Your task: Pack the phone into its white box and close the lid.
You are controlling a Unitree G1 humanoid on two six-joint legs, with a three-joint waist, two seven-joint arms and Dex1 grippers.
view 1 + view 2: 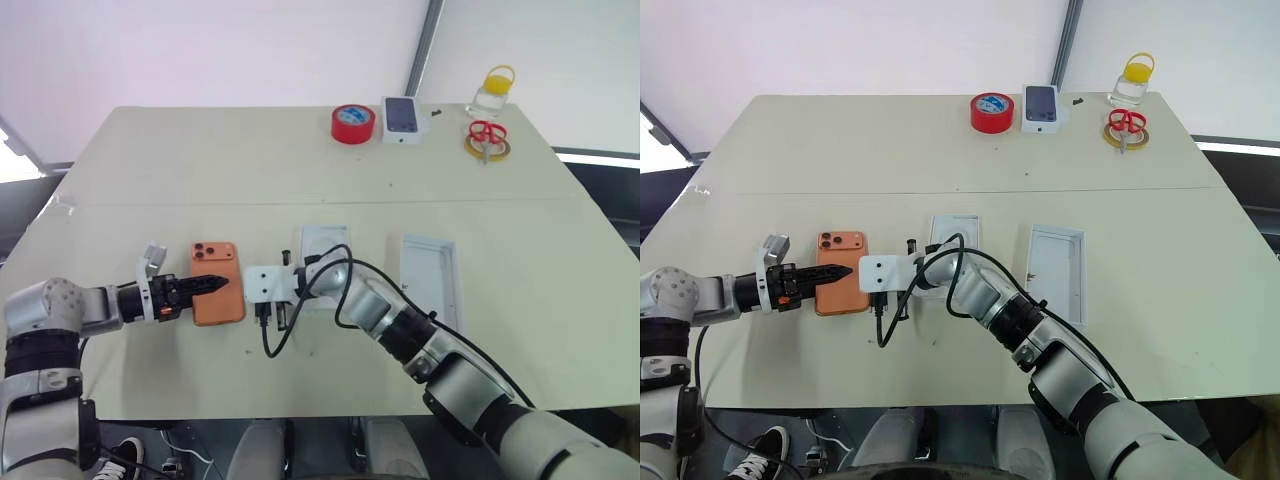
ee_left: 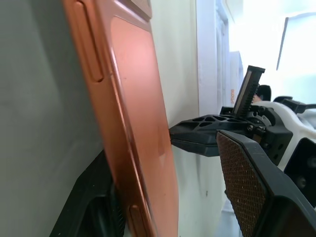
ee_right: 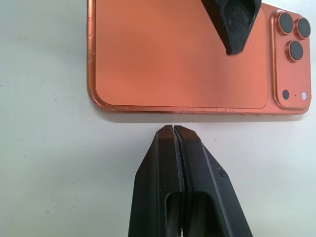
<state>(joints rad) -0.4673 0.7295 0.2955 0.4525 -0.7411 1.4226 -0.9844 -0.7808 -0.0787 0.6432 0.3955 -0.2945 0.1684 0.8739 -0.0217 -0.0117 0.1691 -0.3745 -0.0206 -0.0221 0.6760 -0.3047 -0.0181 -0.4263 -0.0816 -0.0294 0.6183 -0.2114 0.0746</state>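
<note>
the left gripper (image 1: 215,284) comes in from the table's left edge, near the front, with its black fingers held apart around the phone (image 1: 217,283): one finger lies over the orange back and the other sits under the phone's left long edge, as the left wrist view shows. whether the fingers press on the phone i cannot tell. the phone lies camera side up on the table (image 1: 200,170), left of the middle and toward the front edge, with its lens cluster at the far left corner.

just to the right of the phone, the right gripper (image 3: 174,129) points at the phone's right long edge with its two fingers pressed together and nothing between them; their tip stands just beside that edge, and whether it touches i cannot tell.

partly hidden behind the right wrist lies a shallow white tray (image 1: 325,240), near the middle of the table. further right, well apart from the phone, lies the white box (image 1: 433,278), a long shallow tray lying open.

along the far edge, right of the middle, stand a red tape roll (image 1: 353,123), a small box with a dark phone picture (image 1: 403,119), red-handled scissors (image 1: 486,134) on a yellow ring, and a clear jar with a yellow lid (image 1: 491,95) near the far right corner.
</note>
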